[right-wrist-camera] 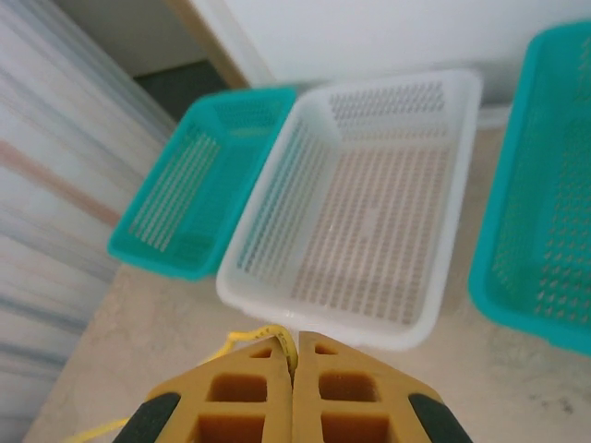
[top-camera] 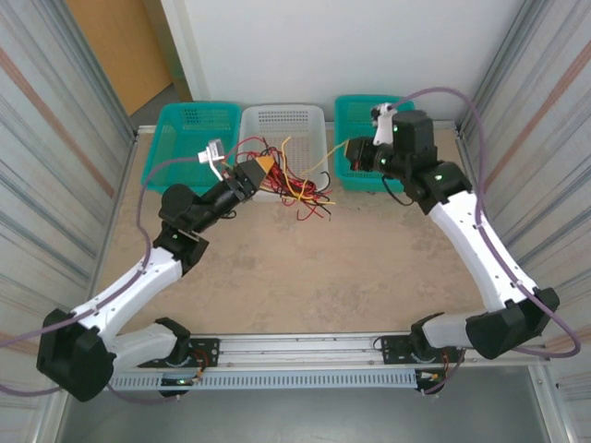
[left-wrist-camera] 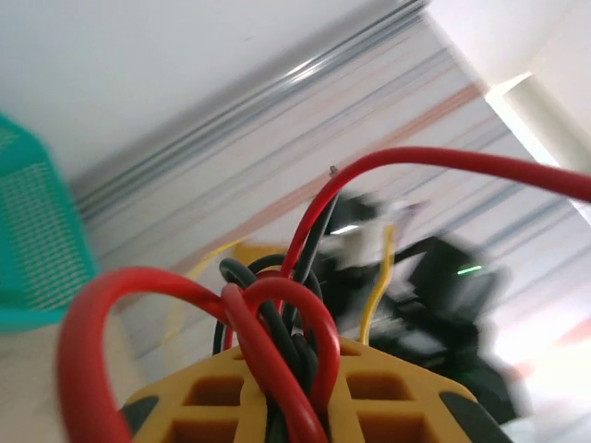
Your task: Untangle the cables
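Note:
The cables [top-camera: 300,189] are a tangle of red, black and yellow wires held up in the air over the front rim of the white basket [top-camera: 309,115]. My left gripper [top-camera: 266,167] is shut on the left end of the tangle. In the left wrist view, red and black loops [left-wrist-camera: 277,341] are pinched between the left gripper's [left-wrist-camera: 286,392] yellow fingers. A single yellow cable [top-camera: 328,164] runs up and right out of the tangle to my right gripper [top-camera: 348,148]. In the right wrist view the right gripper [right-wrist-camera: 294,362] is shut on that yellow cable [right-wrist-camera: 283,338].
Three baskets stand in a row along the back: a teal one [top-camera: 175,134] on the left, the white one [right-wrist-camera: 268,231] in the middle and a teal one [top-camera: 355,175] on the right. Corrugated walls close in both sides. The arm bases sit on the rail [top-camera: 305,351] at the near edge.

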### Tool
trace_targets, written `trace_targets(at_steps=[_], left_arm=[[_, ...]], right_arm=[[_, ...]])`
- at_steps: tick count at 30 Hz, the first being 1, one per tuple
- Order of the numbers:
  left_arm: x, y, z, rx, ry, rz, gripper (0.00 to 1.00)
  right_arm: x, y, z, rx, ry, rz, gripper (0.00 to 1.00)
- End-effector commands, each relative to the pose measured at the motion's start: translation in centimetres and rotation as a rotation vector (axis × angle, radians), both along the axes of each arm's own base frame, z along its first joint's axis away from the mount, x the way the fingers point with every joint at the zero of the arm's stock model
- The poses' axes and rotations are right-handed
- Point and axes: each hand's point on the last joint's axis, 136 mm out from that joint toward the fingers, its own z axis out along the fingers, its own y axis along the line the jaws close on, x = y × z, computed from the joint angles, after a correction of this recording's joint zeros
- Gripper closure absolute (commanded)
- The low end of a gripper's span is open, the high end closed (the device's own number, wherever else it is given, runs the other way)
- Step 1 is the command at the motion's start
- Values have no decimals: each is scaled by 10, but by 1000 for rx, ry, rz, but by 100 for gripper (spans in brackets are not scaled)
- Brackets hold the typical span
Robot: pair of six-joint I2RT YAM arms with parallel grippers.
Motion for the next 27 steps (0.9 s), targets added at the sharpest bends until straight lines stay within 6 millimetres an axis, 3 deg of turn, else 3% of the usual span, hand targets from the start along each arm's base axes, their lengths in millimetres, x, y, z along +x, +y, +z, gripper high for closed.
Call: trace_targets(at_steps=[1, 3, 6, 9, 13, 19, 22, 27], left_arm=[[-42, 17, 94, -348, -231, -174, 100], [-34, 23, 110, -449, -246, -167, 100], [-22, 31, 122, -457, -309, -45, 100], [-9, 37, 129, -393, -378, 95, 100], [12, 34, 111, -142, -407, 307, 100], [38, 37, 59, 39, -408, 420, 100], [41, 35, 33, 121, -396, 424, 100], [34, 30, 9, 202, -389, 383, 100]], right_arm=[[-23, 45, -27, 173, 53, 148, 100], [-41, 70, -52, 203, 64, 180, 100], [-74, 106, -74, 267, 64, 237, 100], [-111, 130, -73, 288, 25, 278, 100], [-162, 142, -28, 306, -113, 328, 100], [-232, 152, 68, 303, -345, 447, 100], [-242, 138, 113, 315, -440, 444, 100], [-227, 101, 164, 262, -552, 342, 100]])
